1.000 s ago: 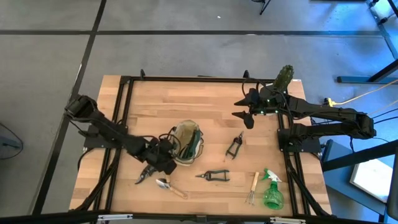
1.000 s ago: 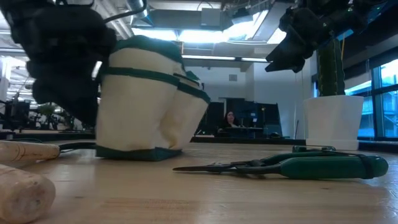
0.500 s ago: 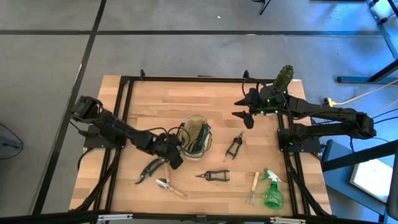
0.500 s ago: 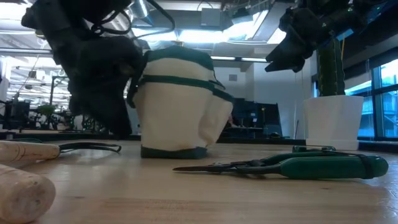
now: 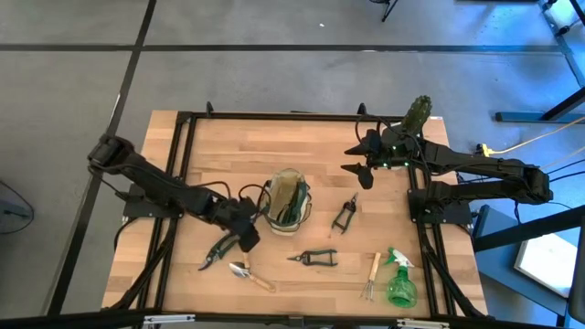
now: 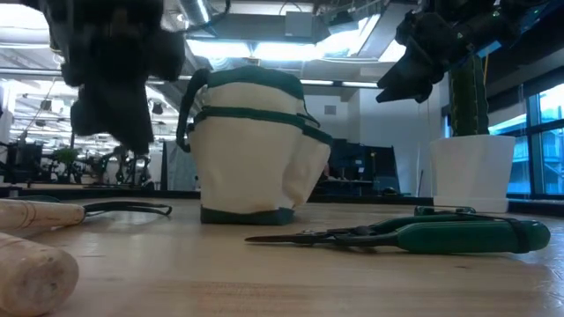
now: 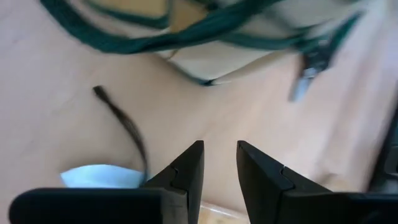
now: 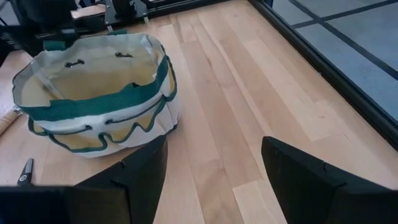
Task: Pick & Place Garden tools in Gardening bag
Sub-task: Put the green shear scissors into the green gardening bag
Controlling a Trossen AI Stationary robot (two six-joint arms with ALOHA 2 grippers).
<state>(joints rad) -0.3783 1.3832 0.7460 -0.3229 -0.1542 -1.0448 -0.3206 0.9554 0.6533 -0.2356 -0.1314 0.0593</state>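
The gardening bag (image 5: 288,199) (image 6: 256,150) (image 8: 93,99) stands upright on its base at mid-table, mouth up. My left gripper (image 5: 249,239) (image 7: 219,149) (image 6: 130,141) hovers just left of it, above the table, with a narrow gap and nothing between its fingers. Garden tools lie flat on the wood: black-green pruners (image 5: 217,251), a trowel (image 5: 249,272), green-handled shears (image 5: 313,259) (image 6: 414,236), a second pair of pruners (image 5: 345,215), a hand fork (image 5: 370,274) and a green spray bottle (image 5: 399,281). My right gripper (image 5: 358,172) (image 8: 214,146) waits open, raised at the far right.
A cactus in a white pot (image 5: 416,114) (image 6: 471,172) stands at the far right corner behind my right gripper. A black frame (image 5: 187,119) borders the wooden table. Bare wood lies on the far side of the bag (image 5: 274,146).
The bag has slid toward the table's right edge, drawn itself upright and rounder, then stayed put. My left gripper went with it at first, then rose and drew back toward the left, clear of the bag.
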